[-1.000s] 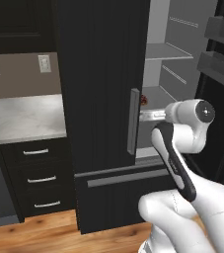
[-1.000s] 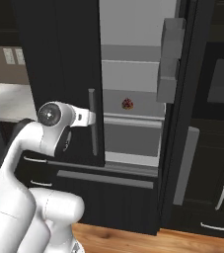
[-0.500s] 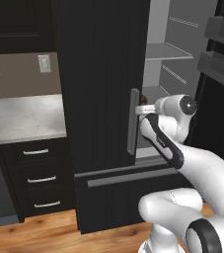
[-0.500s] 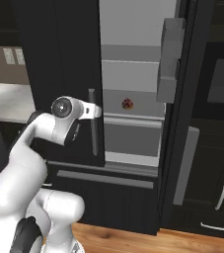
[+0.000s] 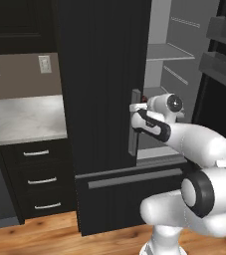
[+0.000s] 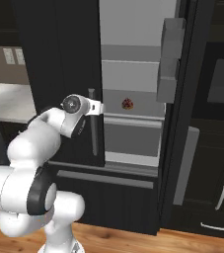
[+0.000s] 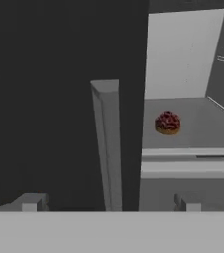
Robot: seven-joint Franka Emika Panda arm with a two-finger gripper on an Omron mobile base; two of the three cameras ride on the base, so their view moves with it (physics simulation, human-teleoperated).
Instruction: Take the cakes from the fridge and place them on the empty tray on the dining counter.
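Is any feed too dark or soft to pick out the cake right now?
Hand view: soft and blocky, yet the cake shows clearly on the pale shelf; the closed door is near-black. Right base view: cake small but sharp. Left base view: only a red sliver by the gripper.

A pale grey shelf (image 7: 192, 126) inside the open fridge (image 6: 133, 59) carries one small cake (image 7: 167, 122) with a dark red top, sitting directly on it, back from the front edge.

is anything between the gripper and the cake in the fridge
Partly: the shut left door's grey handle stands just ahead of the open gripper. The cake sits on the shelf to its right, with nothing visible before it.
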